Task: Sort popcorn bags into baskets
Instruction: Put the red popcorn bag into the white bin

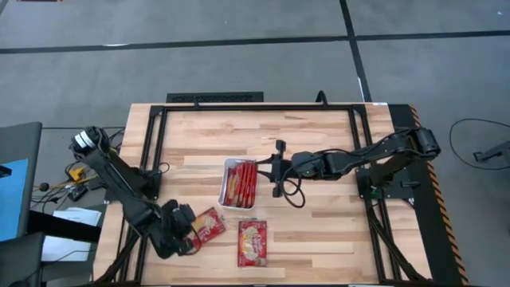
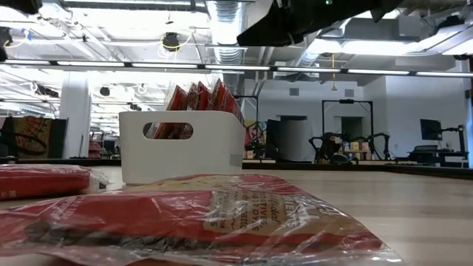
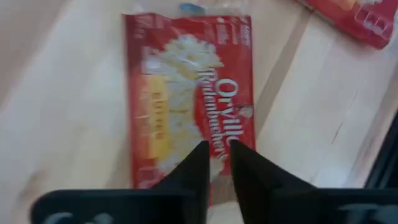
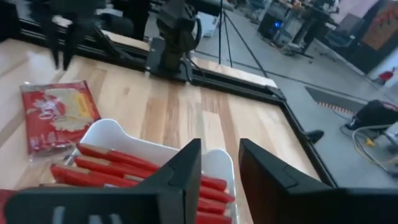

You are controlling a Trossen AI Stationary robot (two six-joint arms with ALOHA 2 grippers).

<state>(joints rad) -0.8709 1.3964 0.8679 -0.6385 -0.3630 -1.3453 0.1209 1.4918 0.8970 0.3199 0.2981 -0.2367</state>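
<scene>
Two red popcorn bags lie flat near the table's near edge: one (image 1: 209, 225) (image 3: 186, 81) (image 4: 59, 115) right under my left gripper, the other (image 1: 252, 242) (image 3: 354, 18) to its right. Several more bags (image 1: 241, 185) (image 4: 124, 165) (image 2: 199, 96) stand on edge in the white basket (image 1: 225, 179) (image 2: 185, 155) (image 4: 124, 134). My left gripper (image 1: 191, 229) (image 3: 217, 152) (image 4: 62, 53) points down over the first bag, fingers narrowly open and above it. My right gripper (image 1: 261, 171) (image 4: 217, 165) (image 2: 281, 26) hovers open and empty over the basket's right wall.
A black metal frame (image 1: 155, 151) runs around the wooden table top. Bare wood lies on the table's far half and to the right of the basket (image 1: 335, 215). In the low view the nearest bag (image 2: 185, 222) fills the foreground, another (image 2: 41, 181) lies at its left.
</scene>
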